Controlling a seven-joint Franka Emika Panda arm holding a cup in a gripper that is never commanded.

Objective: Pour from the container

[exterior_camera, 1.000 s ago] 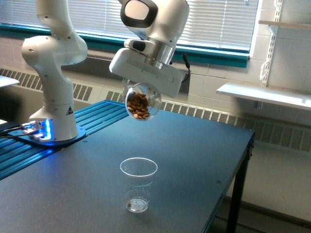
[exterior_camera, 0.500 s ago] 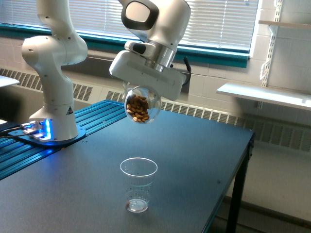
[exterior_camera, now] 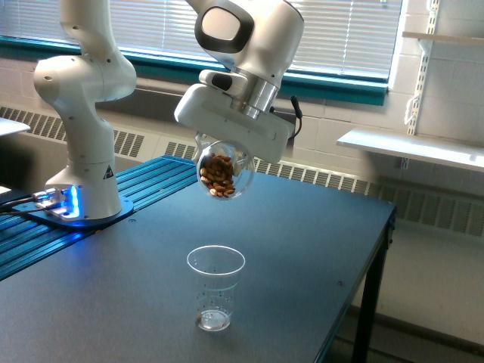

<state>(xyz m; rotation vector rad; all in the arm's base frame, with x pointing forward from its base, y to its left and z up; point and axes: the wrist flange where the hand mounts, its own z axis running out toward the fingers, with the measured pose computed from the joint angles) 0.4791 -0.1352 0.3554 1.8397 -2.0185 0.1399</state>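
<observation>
Now the hand point(exterior_camera: 227, 155) is clamped on the container point(exterior_camera: 224, 172), a clear round-bodied jar of brown almond-like nuts, which hangs just under the white hand body, high above the dark counter point(exterior_camera: 302, 249). Against the two earlier views, the hand has shifted a little toward the exterior view's right and rolled further over, so the jar sits more tilted than it did and its nuts point(exterior_camera: 219, 175) have slumped toward the lower side of the round wall (none has left the jar that I can see). The fingers themselves are hidden behind the hand body and the jar, so the grip is judged from the jar hanging there unsupported.

Below stands a clear tapered measuring cup point(exterior_camera: 215, 287), upright on the counter, apparently empty. It lies well below the jar and roughly underneath it.

My reading: the tilt is under way but the pour itself has not begun. More rotation is likely needed before nuts spill, and alignment over the cup's mouth will decide whether they land inside.
</observation>
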